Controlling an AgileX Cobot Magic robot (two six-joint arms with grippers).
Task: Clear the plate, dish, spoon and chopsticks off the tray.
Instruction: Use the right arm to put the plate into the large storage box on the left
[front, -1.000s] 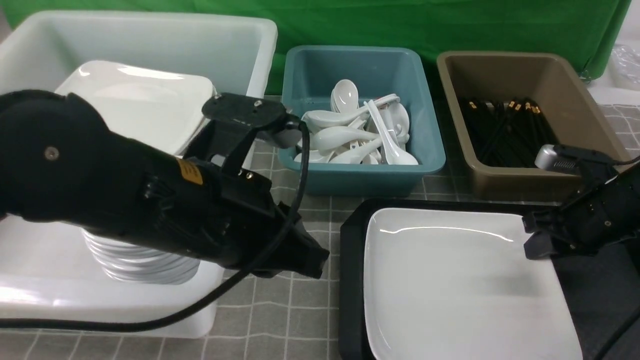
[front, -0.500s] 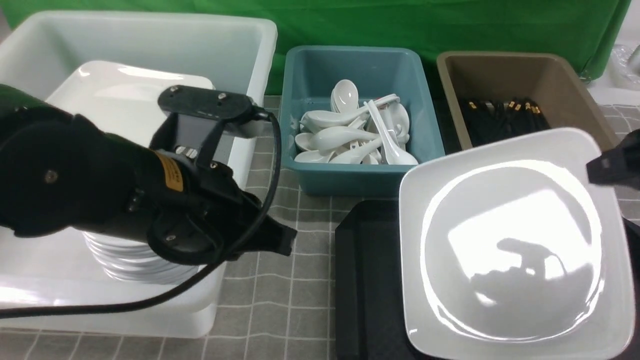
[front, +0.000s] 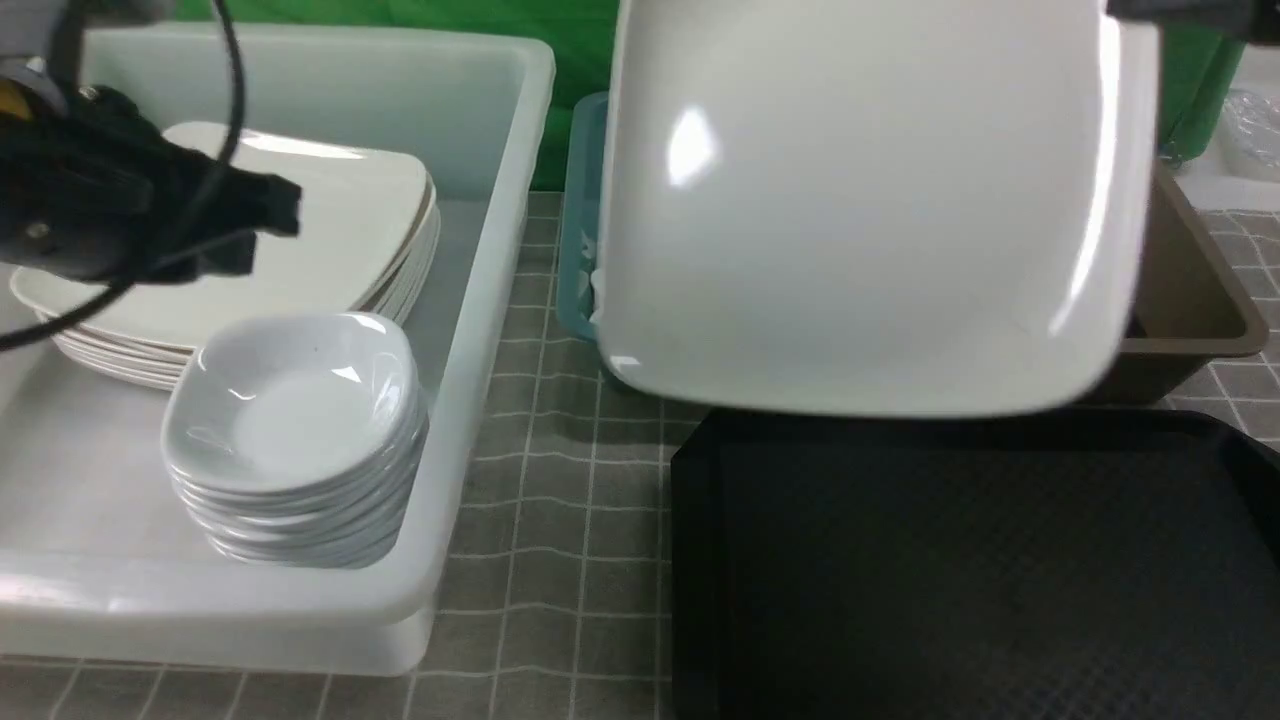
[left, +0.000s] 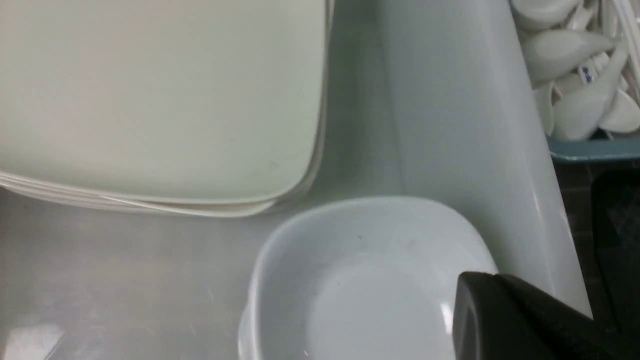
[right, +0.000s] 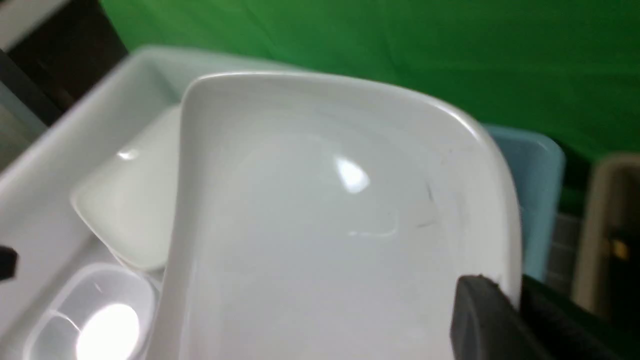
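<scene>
Plate (front: 870, 220) above tray (front: 960, 570); bin (front: 495, 300) left

The left end effector (front: 262, 230) is matte black, with a black cable (front: 232, 90).

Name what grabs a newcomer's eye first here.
The plate, held tilted in the air by the right hand at its rim, fills the upper middle of the front view, above the tray. To the left, the left hand hovers over a white bin holding stacked plates and dishes.
</scene>
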